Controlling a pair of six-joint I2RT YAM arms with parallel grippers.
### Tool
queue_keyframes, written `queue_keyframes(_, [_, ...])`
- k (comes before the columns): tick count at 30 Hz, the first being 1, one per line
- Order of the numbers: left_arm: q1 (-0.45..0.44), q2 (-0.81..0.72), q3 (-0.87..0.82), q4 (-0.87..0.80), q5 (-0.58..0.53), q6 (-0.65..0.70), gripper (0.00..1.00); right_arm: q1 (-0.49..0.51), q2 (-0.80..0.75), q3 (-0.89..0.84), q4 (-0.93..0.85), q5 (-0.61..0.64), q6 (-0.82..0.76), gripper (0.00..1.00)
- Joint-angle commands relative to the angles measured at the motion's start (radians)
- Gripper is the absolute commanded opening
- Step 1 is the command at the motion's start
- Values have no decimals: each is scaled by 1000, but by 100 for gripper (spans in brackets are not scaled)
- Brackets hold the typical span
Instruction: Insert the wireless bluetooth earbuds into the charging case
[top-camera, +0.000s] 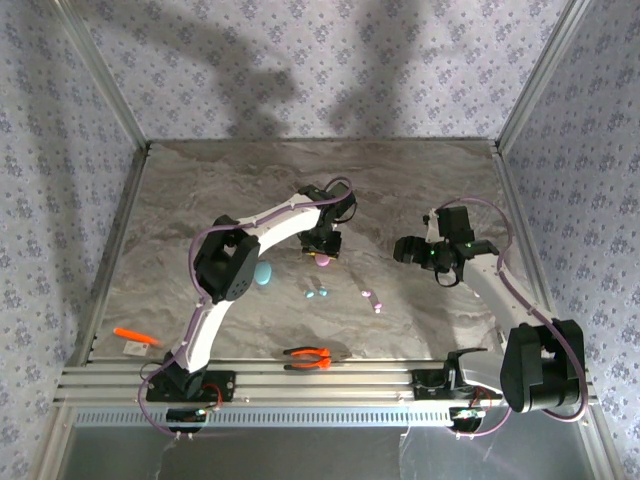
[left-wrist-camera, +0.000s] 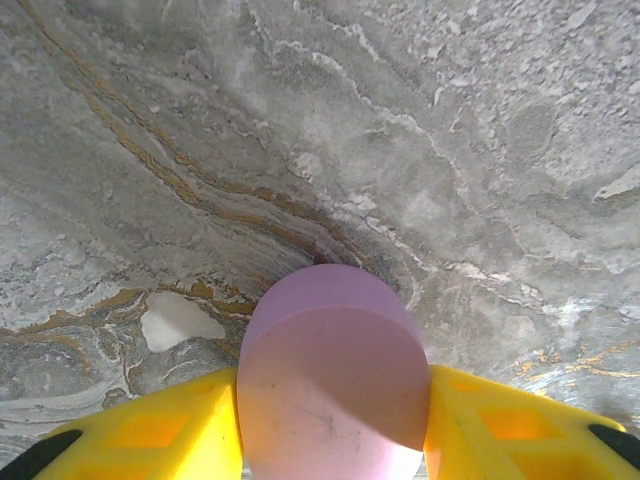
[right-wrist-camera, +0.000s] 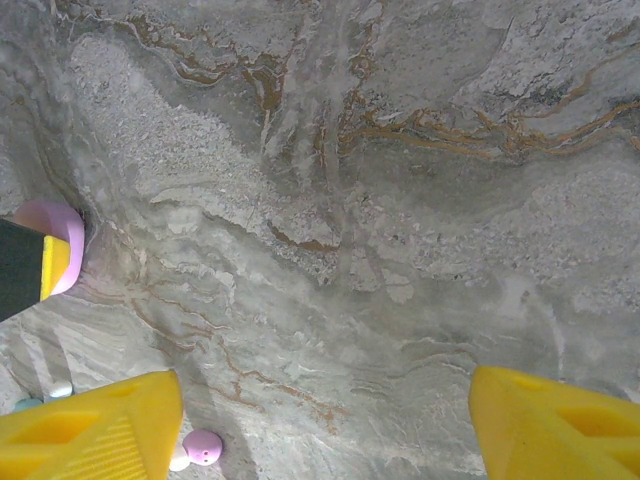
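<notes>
Earbuds lie loose on the worktop, mid-depth, beyond the pliers at the middle of the near edge. All four sit on the marble. Teal pair: close together. Pink pair: to the right of the teal, near each other but apart. Teal case: left of the teal pair, beside the left arm's elbow. Pink case: slightly farther, near worktop centre, pinched by the left gripper, one yellow finger against each side. Right gripper: right of centre, fingers spread wide over bare marble, nothing between them.
</notes>
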Motion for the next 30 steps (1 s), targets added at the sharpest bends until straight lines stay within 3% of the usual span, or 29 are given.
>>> queue_keyframes(1, [-3, -15, 21, -28, 8, -1, 49, -3, 0, -3, -9, -17, 2, 78])
queue_keyframes(26, [21, -75, -54, 30, 45, -9, 43, -4, 16, -5, -5, -32, 0, 78])
queue_keyframes(30, [46, -140, -130, 99, 107, -18, 43, -2, 28, -5, 0, -48, -1, 79])
